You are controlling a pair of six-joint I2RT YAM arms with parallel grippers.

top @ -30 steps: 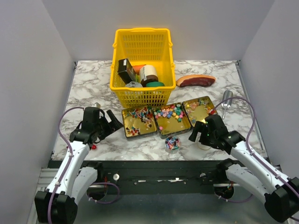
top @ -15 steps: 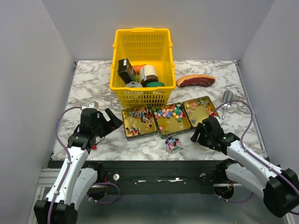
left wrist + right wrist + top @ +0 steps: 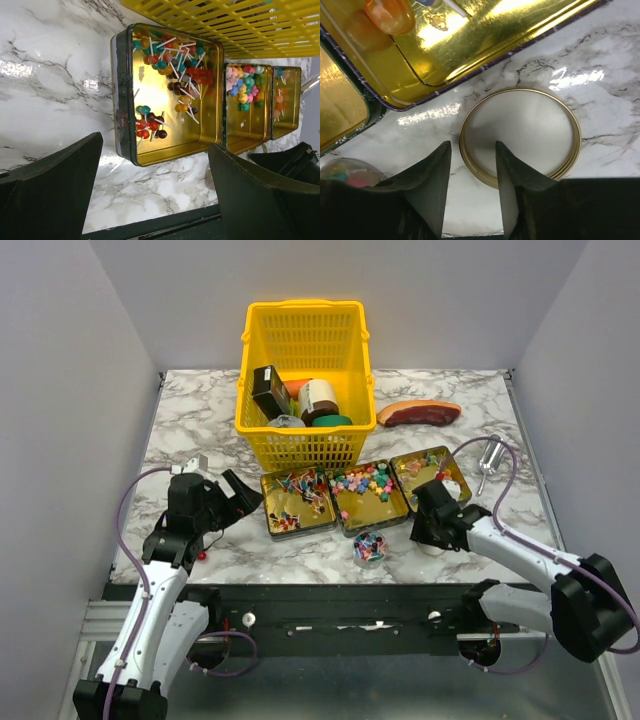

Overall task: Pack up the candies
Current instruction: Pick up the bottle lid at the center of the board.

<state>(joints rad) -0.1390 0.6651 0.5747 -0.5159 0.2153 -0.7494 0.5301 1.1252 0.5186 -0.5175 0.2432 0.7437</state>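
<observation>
— Where do the candies [image 3: 365, 482] lie relative to the two grippers?

— They sit in three gold tins [image 3: 116, 90] in a row near the table's [image 3: 200, 420] near edge, just in front of the yellow basket [image 3: 300, 445]. The left gripper [image 3: 230, 500] hangs just beside the left-hand tin, its jaws spread wide with nothing between them. The right gripper [image 3: 471, 150] is low, just in front of the right-hand tin.

— And its jaws?

— Narrow, but apart. A round gold-rimmed lid [image 3: 530, 130] lies flat on the marble, and its rim sits in the gap, with one finger outside it and one over it. No pinch shows.

— Any writing?

— The packs in the basket carry labels, too small to read.

— What does each view add?

— The left wrist view shows lollipops [image 3: 175, 60] with white sticks in the left tin. The right wrist view shows a clear-wrapped orange sweet [image 3: 390, 15] in the right tin. The top view places a small jar [image 3: 369, 547] of sweets in front of the middle tin, between the grippers.
</observation>
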